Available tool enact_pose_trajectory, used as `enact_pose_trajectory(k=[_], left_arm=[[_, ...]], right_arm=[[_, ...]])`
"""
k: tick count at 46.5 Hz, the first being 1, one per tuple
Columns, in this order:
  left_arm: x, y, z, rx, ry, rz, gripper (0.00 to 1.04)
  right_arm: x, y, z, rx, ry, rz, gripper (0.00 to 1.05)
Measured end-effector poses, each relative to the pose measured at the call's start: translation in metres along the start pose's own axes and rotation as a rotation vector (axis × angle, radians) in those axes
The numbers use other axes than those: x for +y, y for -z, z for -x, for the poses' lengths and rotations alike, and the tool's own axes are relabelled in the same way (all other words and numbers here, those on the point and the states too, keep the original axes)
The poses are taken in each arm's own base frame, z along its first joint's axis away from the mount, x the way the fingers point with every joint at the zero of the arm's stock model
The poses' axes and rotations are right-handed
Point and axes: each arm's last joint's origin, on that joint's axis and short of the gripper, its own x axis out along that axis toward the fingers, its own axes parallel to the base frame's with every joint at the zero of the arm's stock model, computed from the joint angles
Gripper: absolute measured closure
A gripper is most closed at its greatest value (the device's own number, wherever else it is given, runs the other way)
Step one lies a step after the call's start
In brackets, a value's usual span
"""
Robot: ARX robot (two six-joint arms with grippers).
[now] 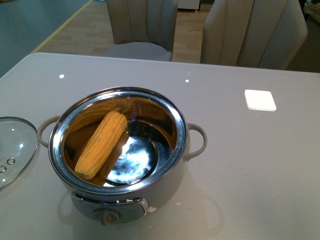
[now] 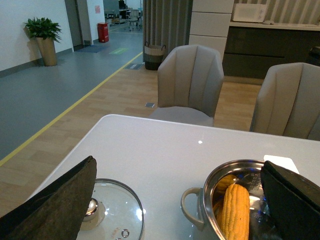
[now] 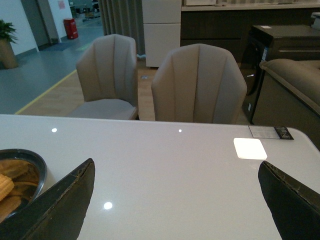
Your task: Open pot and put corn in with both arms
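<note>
You had the corn (image 1: 101, 144) lying inside the pot (image 1: 165, 187) already, leaning from the steel floor up against the wall nearest the lid (image 1: 15, 147); the lid sat flat on the table (image 1: 250, 165) just beside the pot's loop handle, apart from it. Your left gripper (image 2: 180, 210) was spread wide, its fingers (image 2: 55, 205) framing lid and pot and pinching nothing; your right gripper (image 3: 175, 205) was spread as well, empty, over bare table to the side of the pot. By my reading the job looked done, so the risks lay in the pulling back: a low sweep of the left arm could have clipped the lid's knob (image 2: 90, 208) or the near handle (image 2: 191, 206) and slid either toward the table edge, which was close on that side; a nudge to the rim might have rolled the cob. Around you stood two chairs (image 1: 142, 27) beyond the far edge and a white square card (image 1: 260, 99) well apart from the pot; nothing blocked either arm.
</note>
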Motion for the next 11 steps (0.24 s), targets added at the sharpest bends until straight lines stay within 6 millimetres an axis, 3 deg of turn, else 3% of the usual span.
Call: enact_pose_trajectory(k=[11], left_arm=[[0.0000,0.0000,0.0000,0.000,0.000,0.000,0.07]], right_arm=[[0.0000,0.0000,0.0000,0.000,0.000,0.000,0.09]])
